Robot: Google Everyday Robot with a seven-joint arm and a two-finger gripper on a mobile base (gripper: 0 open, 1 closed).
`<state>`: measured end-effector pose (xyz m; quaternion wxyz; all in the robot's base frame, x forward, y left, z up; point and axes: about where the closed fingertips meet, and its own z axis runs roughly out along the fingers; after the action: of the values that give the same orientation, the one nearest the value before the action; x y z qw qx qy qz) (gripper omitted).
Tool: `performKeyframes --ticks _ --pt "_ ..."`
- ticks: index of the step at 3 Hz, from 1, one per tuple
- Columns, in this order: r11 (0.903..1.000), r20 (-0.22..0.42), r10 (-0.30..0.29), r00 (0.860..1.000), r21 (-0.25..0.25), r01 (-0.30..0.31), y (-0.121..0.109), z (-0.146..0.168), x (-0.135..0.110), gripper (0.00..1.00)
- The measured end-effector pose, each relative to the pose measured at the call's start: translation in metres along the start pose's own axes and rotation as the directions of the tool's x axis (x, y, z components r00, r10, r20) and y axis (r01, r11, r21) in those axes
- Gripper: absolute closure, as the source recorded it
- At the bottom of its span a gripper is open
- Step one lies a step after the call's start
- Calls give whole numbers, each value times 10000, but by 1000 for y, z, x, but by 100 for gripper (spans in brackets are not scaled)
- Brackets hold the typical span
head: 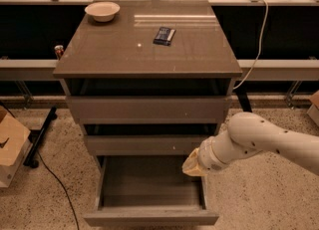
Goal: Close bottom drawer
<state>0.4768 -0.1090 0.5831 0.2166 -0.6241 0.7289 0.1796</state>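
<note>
The bottom drawer (149,218) of the taupe-grey cabinet is pulled far out toward me; its wide grey box is empty and its flat front sits near the lower edge of the view. My gripper (193,165) comes in from the right on a white arm and hangs over the drawer's right rear corner, just below the middle drawer (144,144). Its pale tip points left toward the drawer box. The top drawer (148,108) is pushed in.
On the cabinet top (119,59) sit a cream bowl (102,10) at the back left and a dark flat packet (164,35) near the middle. A cardboard box (11,144) stands on the floor at left, with a black cable (57,184) beside it. A white cable (256,45) hangs at right.
</note>
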Motion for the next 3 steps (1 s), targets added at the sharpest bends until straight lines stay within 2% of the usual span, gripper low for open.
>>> performKeyframes --ticks 1,2,3 --pt "9996 169 101 9998 -271 -97 3 33 16 100" --pt "9996 169 101 9998 -271 -97 3 33 16 100" --pt "9992 228 205 9995 -346 -197 4 54 23 100"
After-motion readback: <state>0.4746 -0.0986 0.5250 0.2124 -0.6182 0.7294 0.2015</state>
